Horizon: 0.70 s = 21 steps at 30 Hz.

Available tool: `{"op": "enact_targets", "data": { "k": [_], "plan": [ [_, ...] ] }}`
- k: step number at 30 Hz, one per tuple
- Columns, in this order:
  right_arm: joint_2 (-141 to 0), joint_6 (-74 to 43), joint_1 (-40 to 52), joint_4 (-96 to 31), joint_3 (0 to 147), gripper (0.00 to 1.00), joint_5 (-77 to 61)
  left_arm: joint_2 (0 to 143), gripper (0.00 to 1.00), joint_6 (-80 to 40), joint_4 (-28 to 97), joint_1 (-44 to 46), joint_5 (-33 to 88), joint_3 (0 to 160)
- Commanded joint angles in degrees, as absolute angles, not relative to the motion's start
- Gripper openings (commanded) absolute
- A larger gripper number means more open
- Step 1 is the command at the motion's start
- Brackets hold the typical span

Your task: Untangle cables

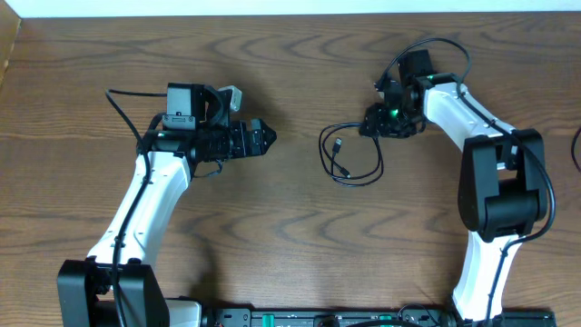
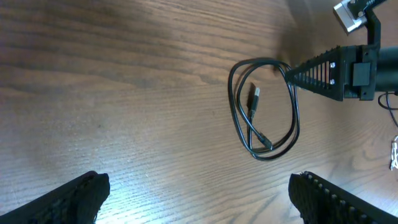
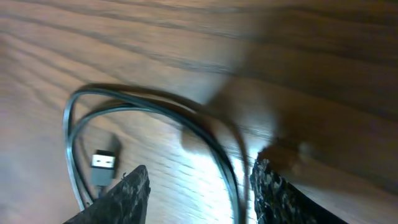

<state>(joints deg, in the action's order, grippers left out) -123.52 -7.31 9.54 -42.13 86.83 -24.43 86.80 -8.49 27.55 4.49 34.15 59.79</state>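
A brown wooden table (image 1: 290, 245) with wavy lines fills the view, and its far edge meets a white strip (image 1: 272, 6). A thin black cable (image 2: 268, 157) lies flat on the wood in a loose loop, with its small plug (image 2: 255, 98) inside the loop. The right gripper (image 3: 202, 193) has its jaws apart, and two strands of the loop run between them. The left gripper (image 1: 270, 136) has its jaws wide apart and holds nothing. The cable lies well in front of them, with bare wood between.

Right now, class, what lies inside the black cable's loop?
A small plug lies on the wooden table inside the cable loop. The right pincer covers the loop's edge, hiding what lies beneath.
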Motion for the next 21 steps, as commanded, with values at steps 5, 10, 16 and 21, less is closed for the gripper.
{"op": "enact_targets", "data": {
  "k": [5, 10, 16, 21],
  "plan": [
    [-128.62, -6.31, 10.44, -42.70, 85.93, 0.51, -28.27, 86.39, 0.98, -7.09, 28.03, 4.23, 33.58, 59.92],
    [-128.62, -5.74, 10.55, -43.79, 85.73, 0.50, -28.27, 86.39, 0.98, -7.09, 28.08, 4.23, 33.61, 59.92],
    [-128.62, -3.97, 10.52, -45.50, 84.75, 0.45, -26.44, 86.39, 0.98, -7.11, 28.05, 4.23, 33.61, 59.92],
    [-128.62, -3.99, 10.50, -47.29, 84.64, 0.38, -21.89, 86.39, 0.98, -7.11, 28.05, 4.23, 33.63, 59.92]
  ]
}}
